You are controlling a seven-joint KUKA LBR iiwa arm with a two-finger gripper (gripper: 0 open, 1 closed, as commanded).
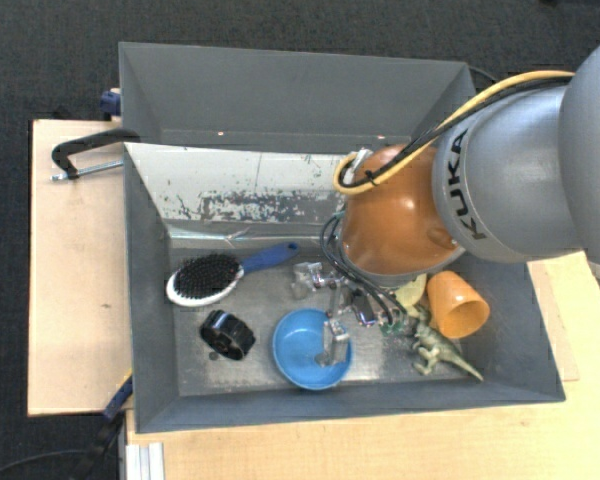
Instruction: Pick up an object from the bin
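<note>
Blue bowl (298, 350), round and shallow, sits open side up on the floor of the bin (148, 298), in the lower middle of the frame. The tool (335, 338) is down at the bowl's right rim, its metal tip reaching just inside the blue wall. Whether it is released or clenched cannot be told from this angle, and nothing can be seen grasped in it.

Directly above the tool, the arm's orange cover (390, 218) and a bundle of cables hang over the bin's centre right. The grey arm (520, 183) comes in from the right edge of the frame.

Just right of the tool lies a small green toy dinosaur (438, 348). An orange cup (458, 306) lies on its side beside it, towards the lower right. To the left of the bowl, near but apart from it, is a small black object (227, 334). Further up and left lies a hairbrush (208, 278) with a black bristle head and a blue handle pointing right.
</note>
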